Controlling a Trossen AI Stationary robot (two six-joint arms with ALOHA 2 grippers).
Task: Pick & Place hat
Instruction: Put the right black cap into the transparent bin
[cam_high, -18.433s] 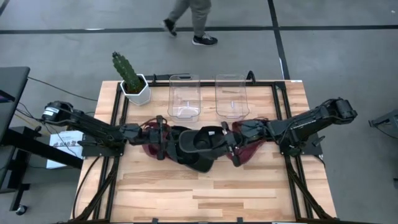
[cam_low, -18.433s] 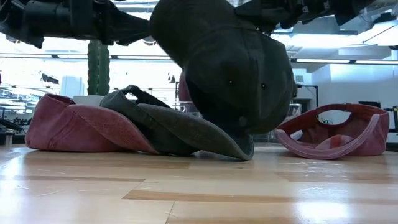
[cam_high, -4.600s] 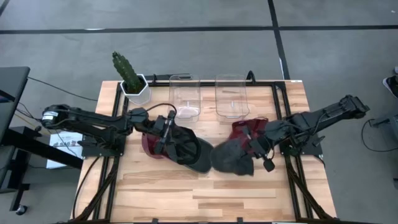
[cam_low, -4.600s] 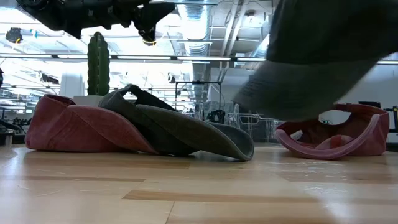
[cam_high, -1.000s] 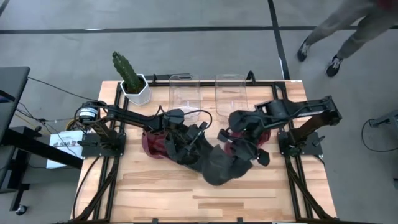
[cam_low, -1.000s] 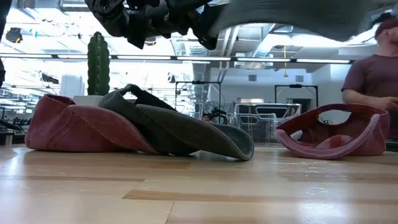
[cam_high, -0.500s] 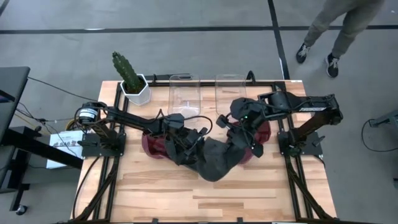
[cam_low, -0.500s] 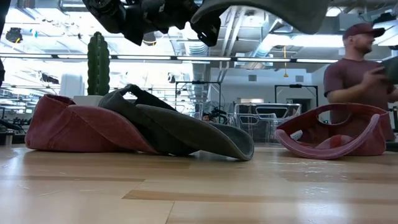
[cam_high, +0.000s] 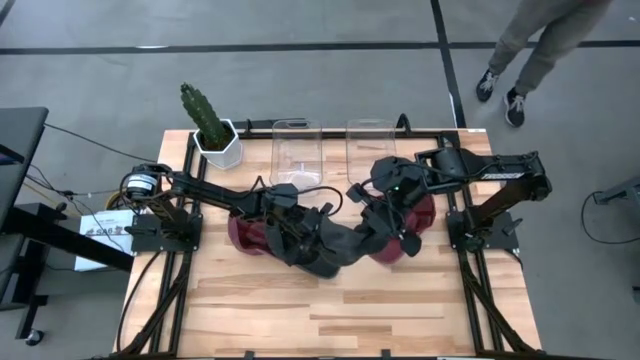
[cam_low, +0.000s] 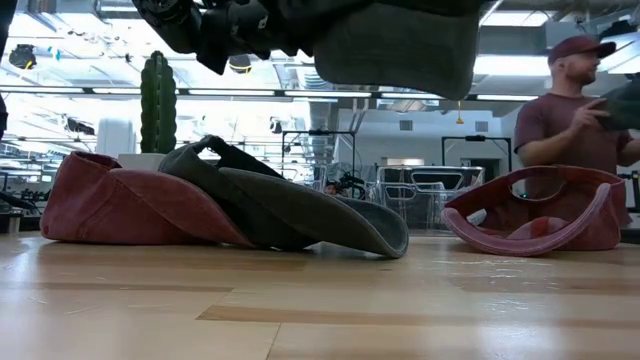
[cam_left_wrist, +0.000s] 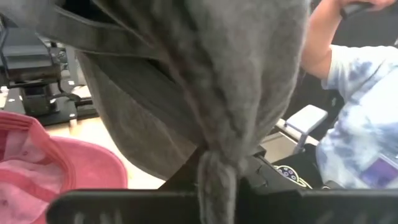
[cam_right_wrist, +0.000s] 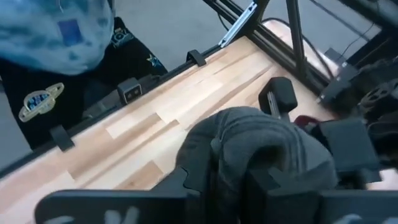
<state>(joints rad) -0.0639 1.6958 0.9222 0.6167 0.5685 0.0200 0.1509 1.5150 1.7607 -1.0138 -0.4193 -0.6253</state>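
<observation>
A grey hat (cam_high: 350, 245) is strung in the air between my two grippers over the middle of the table; in the low view the grey hat (cam_low: 400, 45) hangs well above the wood. My left gripper (cam_high: 325, 232) is shut on its left end, my right gripper (cam_high: 378, 228) on its right end. Below, a dark olive hat (cam_low: 290, 205) leans on a red hat (cam_low: 120, 210) at the left. A second red hat (cam_low: 540, 210) lies upside down on its crown at the right. My left gripper pinches a bunched fold of the grey hat's cloth (cam_left_wrist: 214, 165) between its two fingers, coming in about level from the table's left. The hat is clear of the table and stretches away from the fingers. My right gripper has a thick gathered fold of the hat (cam_right_wrist: 233, 155) between its two fingers (cam_right_wrist: 186, 180), slanting down from the table's right. The rest of the crown bulges beyond the fingers, off the table.
Two clear bins (cam_high: 297, 155) (cam_high: 371, 155) and a potted cactus (cam_high: 212, 130) stand along the far edge. Bare wood lies along the near edge. A person (cam_low: 575, 100) stands beyond the table; another is at the near edge.
My left gripper has shut on the grey hat's left end. My right gripper has risen and rolled. The hat, which sagged toward the near edge from the right gripper alone, is now bunched and spans both grippers.
</observation>
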